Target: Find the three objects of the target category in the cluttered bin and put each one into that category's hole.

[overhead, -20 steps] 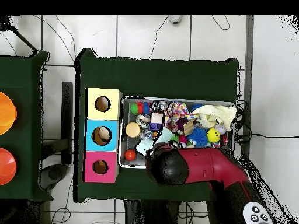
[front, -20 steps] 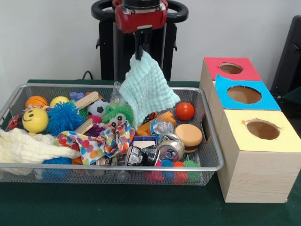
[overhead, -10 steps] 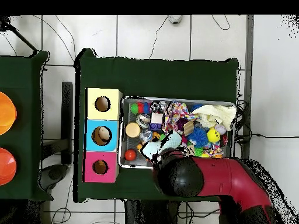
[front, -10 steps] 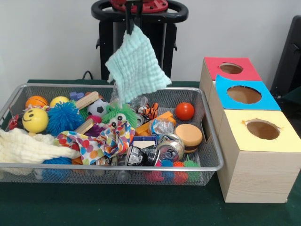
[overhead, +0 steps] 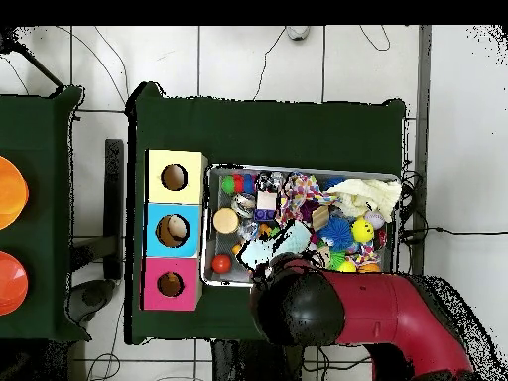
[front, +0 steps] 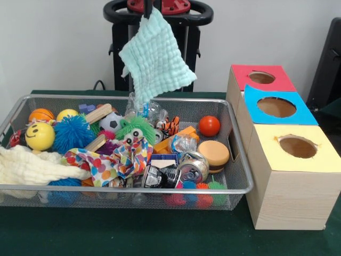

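The gripper (front: 147, 7), at the top edge, pinches a corner of the mint green cloth (front: 155, 57), which hangs just below it, clear above the wire bin (front: 237, 188).

Arm (overhead: 377, 310): glossy red shell, fat rounded tube, w/ large black domed joint cap (overhead: 298, 310) at its end. Front view: red head edge at top, black ring rail and black pedestal (front: 120, 48) behind.

Cloth (front: 156, 56) above bin (front: 237, 154) — boxes (front: 290, 176) beside.
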Motion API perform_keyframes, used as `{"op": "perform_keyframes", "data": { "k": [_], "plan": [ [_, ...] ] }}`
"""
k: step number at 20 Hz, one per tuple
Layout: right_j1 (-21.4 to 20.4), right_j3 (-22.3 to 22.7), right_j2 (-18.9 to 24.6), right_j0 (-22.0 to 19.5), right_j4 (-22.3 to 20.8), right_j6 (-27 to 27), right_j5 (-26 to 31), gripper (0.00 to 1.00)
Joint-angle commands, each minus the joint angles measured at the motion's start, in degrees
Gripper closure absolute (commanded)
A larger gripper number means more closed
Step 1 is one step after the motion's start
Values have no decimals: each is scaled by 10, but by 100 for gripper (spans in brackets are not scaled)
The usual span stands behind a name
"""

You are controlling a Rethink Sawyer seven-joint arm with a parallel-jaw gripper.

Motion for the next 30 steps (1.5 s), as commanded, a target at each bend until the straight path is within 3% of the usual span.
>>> {"op": "perform_keyframes", "data": {
  "k": [1,7,11,24,30],
  "plan": [
    [18,45,38,8,-24,-64,-10,100],
    [80,33,24,15,-70,-35,-63,100],
    [105,13,27,4,-76,-49,-55,100],
    [129,-29,57,-48,-76,-108,-1,100],
    [139,-32,66,-55,-89,-101,-4,100]
  ]
}}
